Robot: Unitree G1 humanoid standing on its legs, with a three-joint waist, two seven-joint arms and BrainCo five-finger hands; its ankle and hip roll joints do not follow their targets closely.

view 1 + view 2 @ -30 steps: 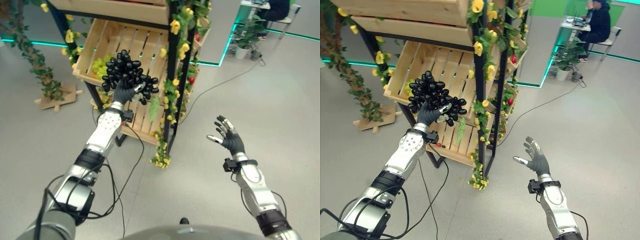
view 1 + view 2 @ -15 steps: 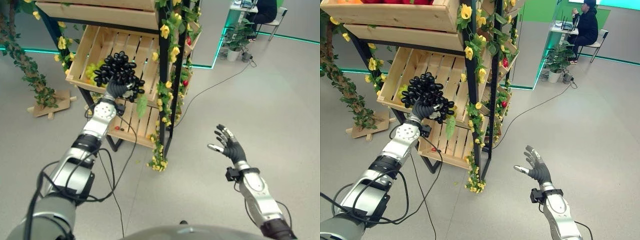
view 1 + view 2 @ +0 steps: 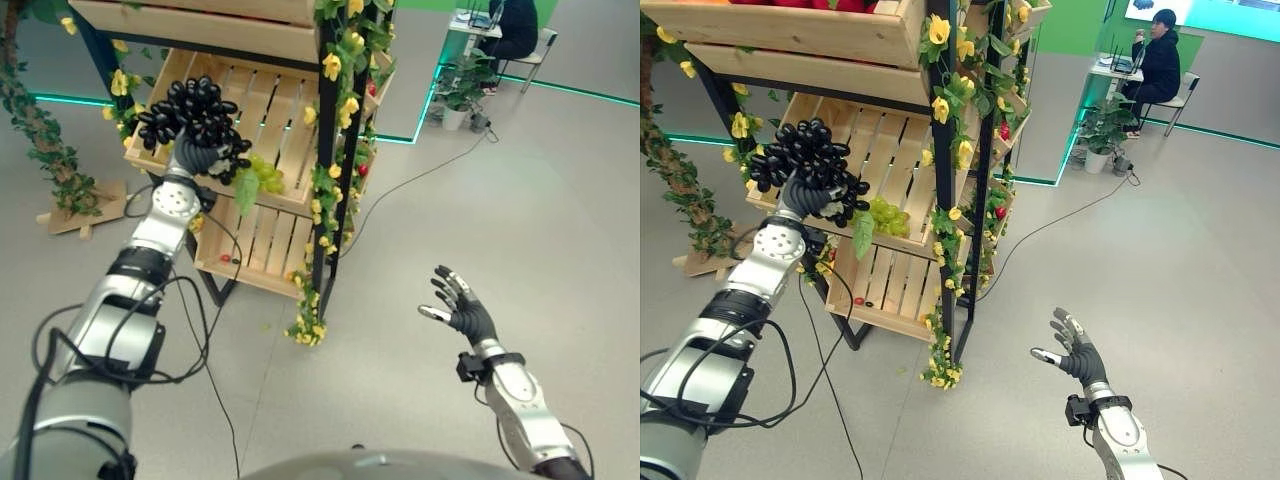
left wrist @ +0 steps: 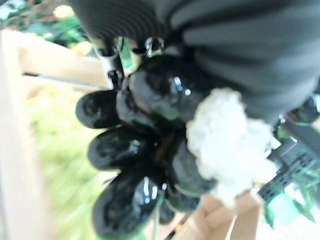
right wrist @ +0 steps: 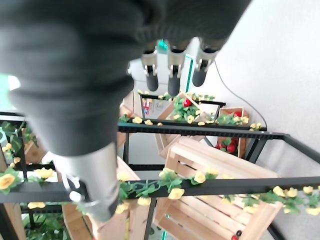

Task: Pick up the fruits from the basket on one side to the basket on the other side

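Presently: left robot hand (image 3: 196, 158) curled around black grape bunch (image 3: 803, 160), held over middle wooden crate (image 3: 902, 150) beside green grapes (image 3: 885, 216); right robot hand (image 3: 1078, 356) spread, idle; risk: loose grapes dropping, or bunch catching crate's front edge.

rack (image 3: 938, 150): black frame, flower vines
middle crate (image 3: 902, 150): tilted, green grapes (image 3: 886, 215) inside
lower crate (image 3: 895, 285): small red bits

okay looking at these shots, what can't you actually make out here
- Left hand: fingers buried in the black grapes in the eye views, blurred in the left wrist view.
- Top crate: contents cut off by the right eye view's upper edge.
- Green grapes: partly hidden behind the black bunch.
- Small red bits on the lower crate: too small to identify.
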